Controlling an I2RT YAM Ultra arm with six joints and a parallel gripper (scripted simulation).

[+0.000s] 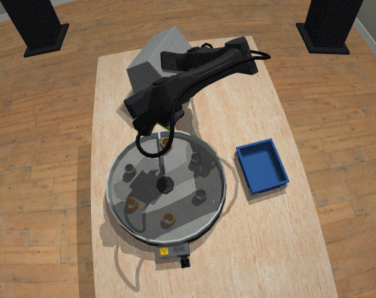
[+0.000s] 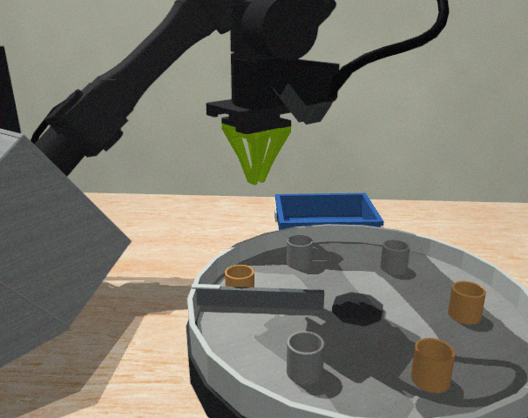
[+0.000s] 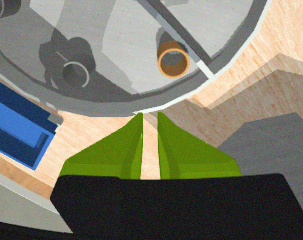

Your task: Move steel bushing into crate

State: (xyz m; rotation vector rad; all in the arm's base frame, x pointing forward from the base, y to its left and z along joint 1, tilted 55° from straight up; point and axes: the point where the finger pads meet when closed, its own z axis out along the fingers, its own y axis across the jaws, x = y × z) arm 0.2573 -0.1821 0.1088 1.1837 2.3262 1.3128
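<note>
The round grey turntable (image 1: 165,187) carries three steel bushings (image 1: 129,168) (image 1: 195,157) (image 1: 200,194) and three brass ones (image 1: 165,141) (image 1: 131,203) (image 1: 169,218), all upright. In the side view the steel bushings stand at the back (image 2: 300,252) (image 2: 395,256) and front (image 2: 305,351). The blue crate (image 1: 262,166) sits empty to the right of the turntable. My gripper (image 2: 256,179) hangs high above the turntable's rear edge, green fingers shut with nothing between them. The wrist view shows the fingertips over the rim, near a brass bushing (image 3: 173,60).
A large grey box (image 1: 159,58) stands behind the turntable under the arm. A raised divider bar (image 2: 260,298) and a dark hub (image 2: 358,307) sit on the turntable. A control box (image 1: 172,251) is at its front edge. Two black posts stand on the floor behind.
</note>
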